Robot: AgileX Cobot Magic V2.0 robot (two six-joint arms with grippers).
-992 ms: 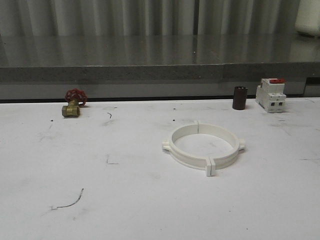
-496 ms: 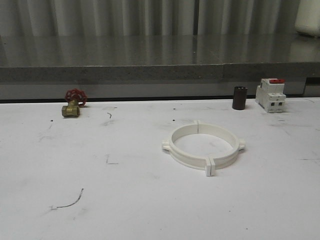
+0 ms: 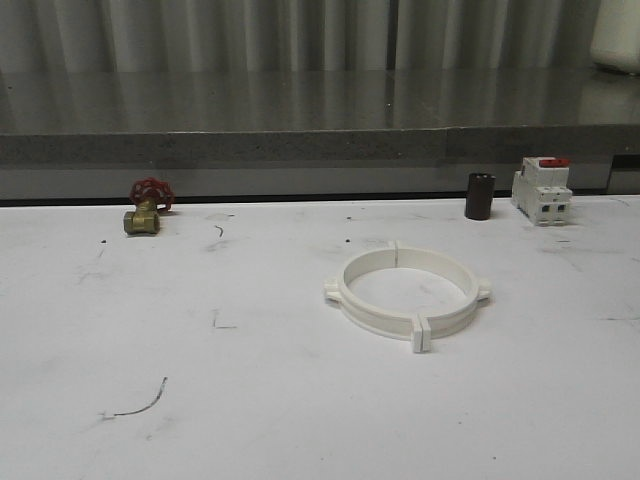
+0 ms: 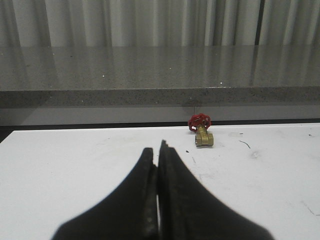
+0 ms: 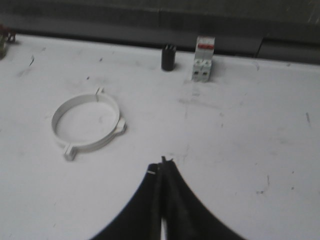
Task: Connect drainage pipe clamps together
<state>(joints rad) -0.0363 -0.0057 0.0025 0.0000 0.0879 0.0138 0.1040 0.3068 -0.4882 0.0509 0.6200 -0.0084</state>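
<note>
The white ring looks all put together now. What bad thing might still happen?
1. The drainage pipe clamps lie as one ring, but the seam at the front tab may not be fully locked; a bump might split it.
2. The right gripper, shut and empty, is up well clear of the ring; a careless low sweep might shove it toward the breaker or dark cylinder.

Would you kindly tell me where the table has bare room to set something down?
Bare: the near strip in front of the clamp ring, and the stretch between it and the valve. Crowded: the far right edge, where cylinder and breaker stand.
</note>
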